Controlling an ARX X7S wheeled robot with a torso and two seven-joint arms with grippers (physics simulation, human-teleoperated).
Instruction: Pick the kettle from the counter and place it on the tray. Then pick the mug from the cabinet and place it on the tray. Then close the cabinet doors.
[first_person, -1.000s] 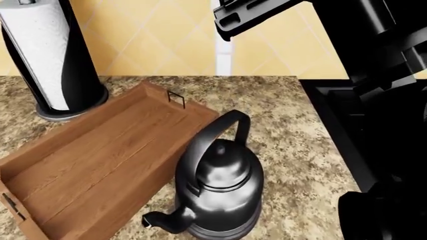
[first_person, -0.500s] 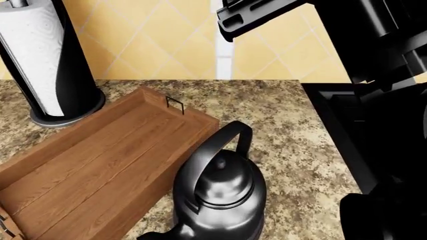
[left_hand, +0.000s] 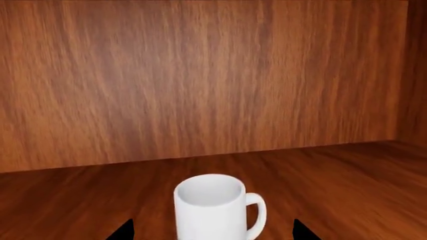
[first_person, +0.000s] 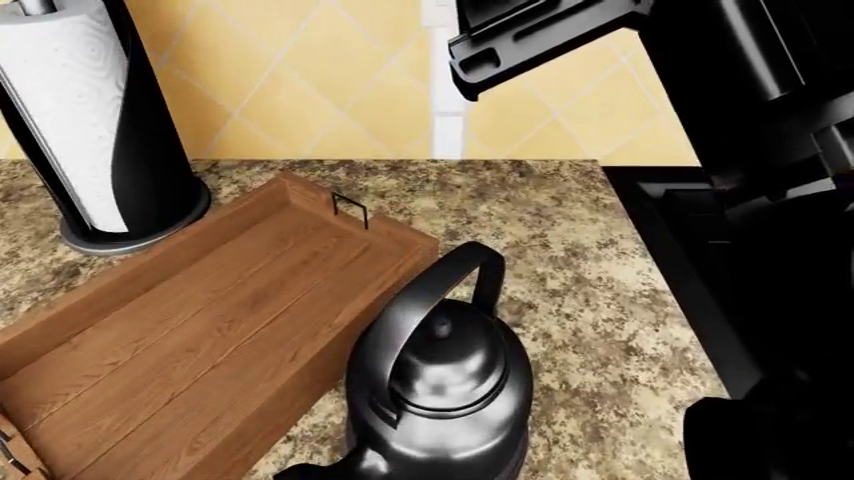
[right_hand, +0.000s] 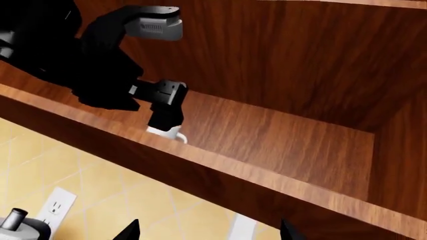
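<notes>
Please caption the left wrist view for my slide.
Left gripper open in front of the white mug on the wooden cabinet shelf.

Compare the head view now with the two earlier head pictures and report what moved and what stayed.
Across the first half second the view shifted, so the kettle and tray sat lower in frame. Since then only the black arm at the top edged right. The kettle remains on the counter beside the tray; the paper towel holder is unmoved.

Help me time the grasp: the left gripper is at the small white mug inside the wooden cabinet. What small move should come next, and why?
Probably ease the left gripper slightly further forward, then close. In the left wrist view its black fingertips stand open, apart from the small white cylindrical mug, which stands upright ahead of them on the brown wooden cabinet shelf; only their tips show.
</notes>
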